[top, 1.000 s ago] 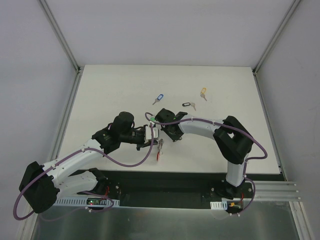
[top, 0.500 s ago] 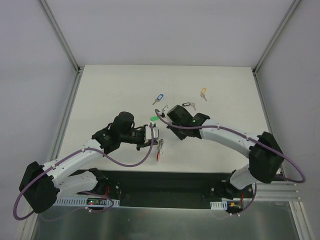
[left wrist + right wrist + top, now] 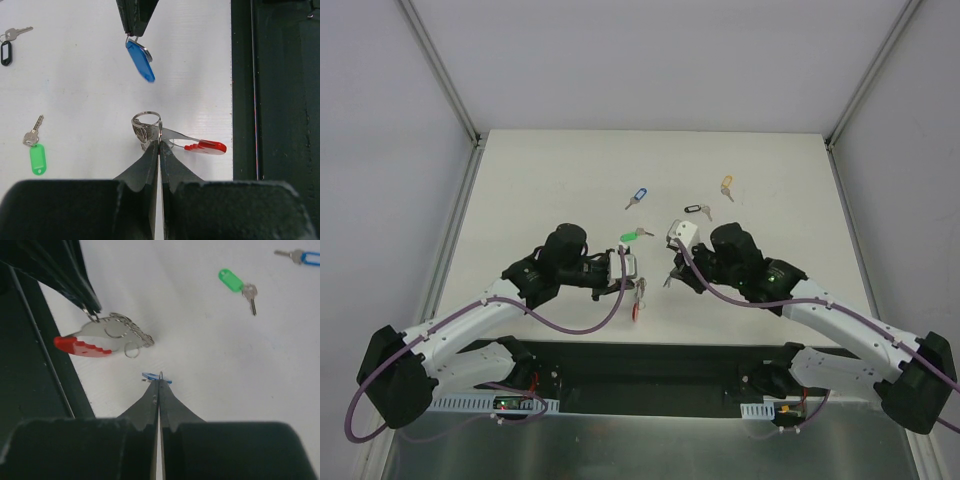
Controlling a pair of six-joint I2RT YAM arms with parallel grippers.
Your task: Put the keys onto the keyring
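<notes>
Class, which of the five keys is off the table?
The blue-tagged key pinched in the right gripper; the second blue, green, black, yellow ones lie flat.

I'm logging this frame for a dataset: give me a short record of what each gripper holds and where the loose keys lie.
left gripper: shut on keyring
right gripper: shut on blue-tagged key, held apart from the keyring
loose on table: green key, second blue key, black key, yellow key
keys on keyring: none
</notes>
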